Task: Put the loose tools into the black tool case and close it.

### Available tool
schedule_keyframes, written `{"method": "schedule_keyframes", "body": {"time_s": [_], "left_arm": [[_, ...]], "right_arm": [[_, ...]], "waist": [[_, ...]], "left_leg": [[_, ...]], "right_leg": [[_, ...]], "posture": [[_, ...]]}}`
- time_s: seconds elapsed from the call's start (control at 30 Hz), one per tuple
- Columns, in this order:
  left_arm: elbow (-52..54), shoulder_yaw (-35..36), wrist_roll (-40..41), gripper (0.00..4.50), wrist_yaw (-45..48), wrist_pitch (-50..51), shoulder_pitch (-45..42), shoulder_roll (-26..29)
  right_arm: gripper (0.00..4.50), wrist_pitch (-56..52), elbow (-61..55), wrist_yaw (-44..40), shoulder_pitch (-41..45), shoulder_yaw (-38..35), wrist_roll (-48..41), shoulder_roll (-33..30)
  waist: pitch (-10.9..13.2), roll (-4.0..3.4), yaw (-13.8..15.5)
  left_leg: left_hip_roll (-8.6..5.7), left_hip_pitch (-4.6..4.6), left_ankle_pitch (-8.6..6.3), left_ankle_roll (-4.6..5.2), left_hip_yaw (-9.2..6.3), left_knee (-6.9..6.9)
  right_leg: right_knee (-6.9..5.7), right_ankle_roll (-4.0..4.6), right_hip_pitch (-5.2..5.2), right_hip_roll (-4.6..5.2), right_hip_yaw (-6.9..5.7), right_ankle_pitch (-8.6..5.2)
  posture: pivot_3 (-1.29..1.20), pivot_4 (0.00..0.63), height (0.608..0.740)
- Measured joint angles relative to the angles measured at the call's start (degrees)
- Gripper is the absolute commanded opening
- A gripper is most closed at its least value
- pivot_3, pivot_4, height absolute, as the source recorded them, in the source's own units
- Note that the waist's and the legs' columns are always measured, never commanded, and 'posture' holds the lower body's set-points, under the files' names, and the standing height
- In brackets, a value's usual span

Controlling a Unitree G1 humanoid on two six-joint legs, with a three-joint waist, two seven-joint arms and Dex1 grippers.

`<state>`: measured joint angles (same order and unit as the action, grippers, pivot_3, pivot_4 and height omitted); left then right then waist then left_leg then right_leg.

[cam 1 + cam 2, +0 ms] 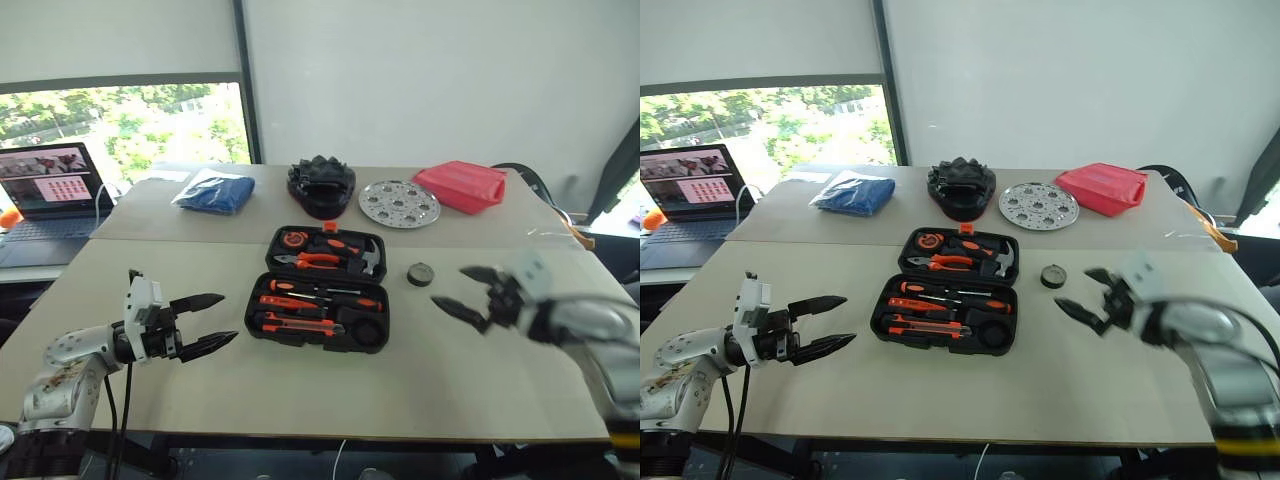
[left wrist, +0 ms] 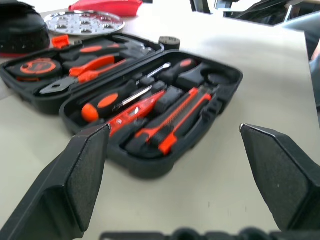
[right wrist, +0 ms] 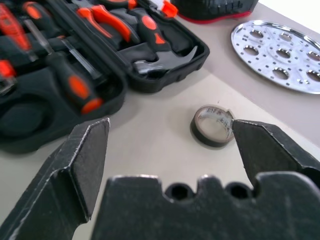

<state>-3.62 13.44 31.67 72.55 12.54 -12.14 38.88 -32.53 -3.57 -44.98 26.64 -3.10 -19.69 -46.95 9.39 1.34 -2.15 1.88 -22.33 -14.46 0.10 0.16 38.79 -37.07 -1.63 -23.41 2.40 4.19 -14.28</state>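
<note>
The left hand (image 1: 222, 322) hovers empty with fingers spread wide, just left of the black tool case (image 1: 318, 290), which lies open on the desk (image 1: 450, 380) with screwdrivers (image 1: 325, 290) and utility knife (image 1: 300, 322) in its recesses. The right hand (image 1: 465, 291), also wide open and empty, hangs near the small dark roll of tape right of the case.

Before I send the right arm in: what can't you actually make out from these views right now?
- Small dark roll of tape: right wrist view, the right gripper finger covers its edge; its inner markings are too small to read.
- Black tool case: left wrist view, the round recess shows only partly; whether it is empty I cannot tell.
- Orange latch: head views, too small to judge its state.
- Left gripper: open, holding nothing.
</note>
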Motion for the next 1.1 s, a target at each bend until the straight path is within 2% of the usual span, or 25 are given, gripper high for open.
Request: {"method": "schedule_keyframes", "body": {"time_s": [0.1, 0.17, 0.23, 0.33, 0.37, 0.4, 0.43, 0.67, 0.7, 0.77, 0.9, 1.03, 1.1], "left_arm": [[1.4, -1.1, 0.2, 4.45, -3.7, 1.1, -1.8, -3.0], [1.8, -1.2, 0.1, 4.45, -5.2, 1.5, -2.1, -3.6], [2.6, -1.7, 0.1, 4.45, -6.4, 1.6, -2.5, -4.6], [3.3, -2.3, 0.1, 4.45, -7.2, 1.6, -2.8, -5.1], [3.6, -2.4, 0.0, 4.50, -7.8, 1.6, -2.7, -5.5], [3.8, -2.5, 0.0, 4.50, -8.1, 1.6, -2.7, -5.7], [4.1, -2.6, 0.0, 4.50, -8.4, 1.6, -2.5, -5.9], [5.4, -3.0, 0.0, 4.50, -9.4, 1.6, -0.7, -6.2], [5.5, -2.9, 0.0, 4.50, -9.4, 1.6, -0.7, -6.1], [5.8, -2.9, 0.0, 4.50, -9.4, 1.5, -0.5, -6.1], [6.2, -3.0, 0.0, 4.50, -9.3, 1.4, -0.2, -6.1], [6.4, -3.2, -0.2, 4.50, -7.9, 0.6, 1.0, -4.9], [6.3, -3.6, -0.7, 4.50, -6.8, 0.0, 1.0, -4.4]], "right_arm": [[4.50, -7.3, 12.6, -0.8, 16.6, 10.6, 6.8, 1.9], [4.50, -8.8, 20.2, -2.9, 22.6, 15.9, 10.3, 3.2], [4.50, -9.1, 29.9, -5.9, 27.8, 20.9, 14.0, 5.6], [4.50, -7.1, 37.3, -8.4, 30.6, 23.8, 16.8, 7.5], [3.99, -5.4, 41.1, -9.2, 31.7, 24.7, 18.1, 8.5], [3.91, -4.5, 43.0, -9.6, 32.2, 25.0, 18.8, 9.1], [3.43, -2.9, 46.1, -9.8, 33.2, 25.2, 19.8, 10.0], [1.09, 5.3, 58.4, -9.9, 37.4, 25.3, 24.9, 12.4], [0.62, 6.4, 59.5, -10.0, 37.7, 25.2, 25.4, 12.5], [0.03, 8.6, 60.5, -10.7, 37.8, 24.7, 25.9, 12.5], [0.03, 12.7, 59.0, -15.3, 38.0, 22.5, 25.2, 11.7], [0.03, 10.2, 42.0, -27.4, 36.5, 20.1, 20.0, 7.3], [0.03, 1.3, 27.5, -33.1, 34.4, 20.1, 16.0, 4.9]], "waist": [[0.0, 0.02, 0.3], [0.0, 0.03, 0.5], [0.0, 0.03, 0.6], [0.0, 0.03, 0.8], [0.0, 0.03, 0.9], [0.0, 0.03, 0.9], [0.0, 0.03, 0.9], [0.0, 0.02, 0.6], [0.0, 0.02, 0.5], [0.0, 0.02, 0.4], [0.0, 0.00, -0.1], [0.1, -0.21, -0.4], [0.1, -0.22, -0.3]], "left_leg": [[-0.04, -0.37, -0.02, 0.02, -0.05, -0.02], [-0.06, -0.95, -0.01, 0.02, -0.05, 0.06], [-0.08, -1.03, -0.01, 0.02, -0.04, 0.05], [-0.08, -1.06, -0.02, 0.02, -0.02, 0.04], [-0.07, -1.07, -0.02, 0.02, -0.02, 0.03], [-0.07, -1.06, -0.02, 0.02, -0.02, 0.04], [-0.07, -1.05, -0.02, 0.02, 0.00, 0.04], [-0.07, -0.93, 0.01, -0.02, -0.01, 0.05], [-0.06, -0.91, 0.01, -0.02, -0.01, 0.05], [-0.07, -0.89, 0.01, -0.03, -0.01, 0.06], [-0.05, -0.91, 0.01, -0.03, -0.03, 0.04], [-0.01, -0.94, 0.00, -0.02, -0.08, -0.02], [0.05, -0.91, -0.01, 0.00, -0.13, -0.01]], "right_leg": [[0.04, 0.00, -0.34, 0.06, -0.08, 0.01], [-0.03, -0.01, -0.95, 0.09, -0.09, 0.05], [-0.02, -0.02, -1.02, 0.15, -0.12, 0.07], [-0.01, -0.02, -1.04, 0.17, -0.13, 0.08], [-0.02, -0.03, -1.04, 0.18, -0.13, 0.08], [0.00, -0.03, -1.04, 0.18, -0.13, 0.08], [0.00, -0.03, -1.04, 0.18, -0.12, 0.08], [-0.06, 0.02, -0.98, 0.16, -0.12, 0.11], [-0.07, 0.03, -0.96, 0.16, -0.12, 0.12], [-0.07, 0.02, -0.94, 0.16, -0.12, 0.12], [-0.09, 0.02, -0.97, 0.14, -0.12, 0.13], [-0.10, 0.02, -1.02, 0.13, -0.13, 0.13], [-0.12, 0.04, -1.01, 0.07, -0.20, 0.14]], "posture": [[0.00, 0.150, 0.740], [0.00, 0.150, 0.740], [0.00, 0.150, 0.740], [0.00, 0.150, 0.740], [0.00, 0.150, 0.740], [0.00, 0.150, 0.740], [0.00, 0.150, 0.740], [0.00, 0.150, 0.740], [0.00, 0.150, 0.740], [0.00, 0.150, 0.740], [0.00, 0.150, 0.740], [0.00, 0.150, 0.740], [0.00, 0.150, 0.740]]}}
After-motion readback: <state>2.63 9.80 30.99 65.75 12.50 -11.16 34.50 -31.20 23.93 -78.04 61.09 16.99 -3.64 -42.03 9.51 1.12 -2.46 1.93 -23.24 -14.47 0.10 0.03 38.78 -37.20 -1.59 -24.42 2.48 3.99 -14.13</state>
